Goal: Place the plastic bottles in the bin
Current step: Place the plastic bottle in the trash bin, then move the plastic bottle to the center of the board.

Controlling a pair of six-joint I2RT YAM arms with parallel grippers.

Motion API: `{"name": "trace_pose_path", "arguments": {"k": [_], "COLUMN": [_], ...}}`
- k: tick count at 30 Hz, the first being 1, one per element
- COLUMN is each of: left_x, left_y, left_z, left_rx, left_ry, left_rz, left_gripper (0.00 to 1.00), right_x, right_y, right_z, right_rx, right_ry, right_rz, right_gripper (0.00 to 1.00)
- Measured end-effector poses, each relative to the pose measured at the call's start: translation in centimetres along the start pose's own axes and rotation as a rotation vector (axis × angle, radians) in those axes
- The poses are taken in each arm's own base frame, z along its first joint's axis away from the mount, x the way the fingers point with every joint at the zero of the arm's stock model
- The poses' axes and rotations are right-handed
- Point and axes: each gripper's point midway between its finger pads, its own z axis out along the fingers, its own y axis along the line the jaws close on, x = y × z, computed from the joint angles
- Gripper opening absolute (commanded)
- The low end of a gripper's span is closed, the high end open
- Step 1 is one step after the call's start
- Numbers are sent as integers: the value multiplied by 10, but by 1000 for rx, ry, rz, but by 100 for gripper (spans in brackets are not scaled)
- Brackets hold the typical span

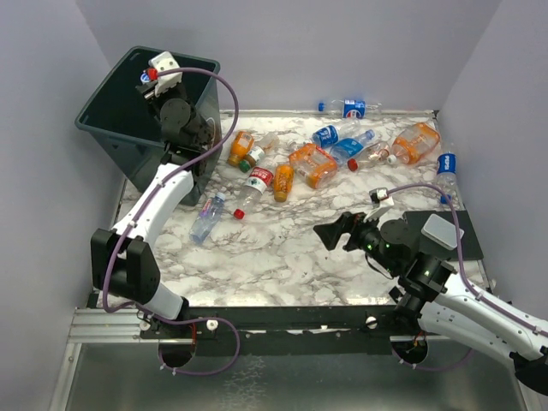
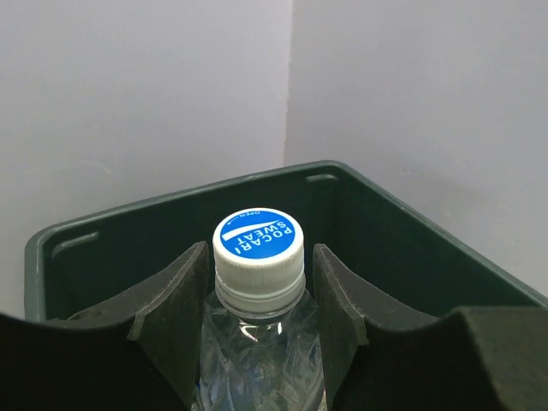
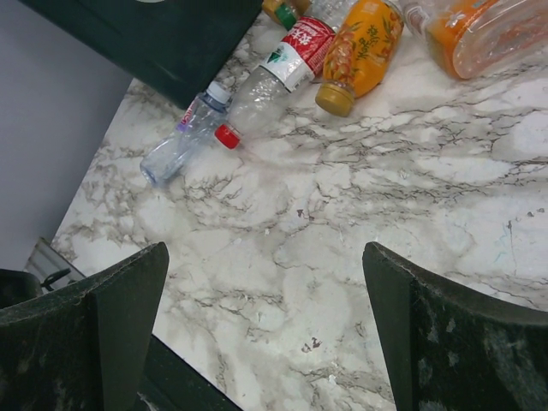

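Note:
My left gripper [image 1: 151, 87] reaches over the dark green bin [image 1: 103, 107] at the far left. In the left wrist view it [image 2: 260, 257] is shut on a clear plastic bottle [image 2: 257, 342] with a blue-and-white cap, held above the bin's inside, with the far rim [image 2: 154, 210] beyond. Several more bottles lie on the marble table: a small clear one [image 1: 207, 218], a red-capped one [image 1: 253, 188], orange ones [image 1: 312, 164] and blue-labelled ones [image 1: 336, 134]. My right gripper [image 1: 336, 231] hovers open over bare marble; its wrist view [image 3: 265, 257] shows nothing between the fingers.
A black mat [image 1: 467, 235] lies under the right arm at the table's right edge. Grey walls close in the table on the left, back and right. A blue-labelled bottle [image 1: 351, 109] lies against the back wall and another [image 1: 447, 167] near the right edge.

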Motion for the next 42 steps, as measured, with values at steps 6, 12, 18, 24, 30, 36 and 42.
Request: {"name": "trace_pose_path", "arguments": {"k": [6,12,18,24,30,36,42], "left_x": [14,23,8,-58,-150,-133,2], "left_y": [1,-5,-16,-31,-70,-124,-142], "left_z": [1,-1,0,-3,-76,-189,-282], "left_rx": [-5,24,86,218,558,931,1163], "left_ry": [46,85,95,60,12,128,375], "left_rz": [10,10,-24,-169,-348,-312,-25], "left_gripper": [58,73,98,99,99,99,99], "right_x": [-1,-11,-19,-27,-27,-18,1], "right_y": [-5,-6,-9,-9,-10,-21,-37], "right_z": [0,-3,-8,-11,-7,9,27], "right_rx": [23,39,57,72,88,172,281], "right_ry": [-6,-25,-44,-61,-50,0,75], "right_rz": [-24,-55,-81,-105,-117,-127,-132], "right_gripper": [100,100,100,100,100,100,100]}}
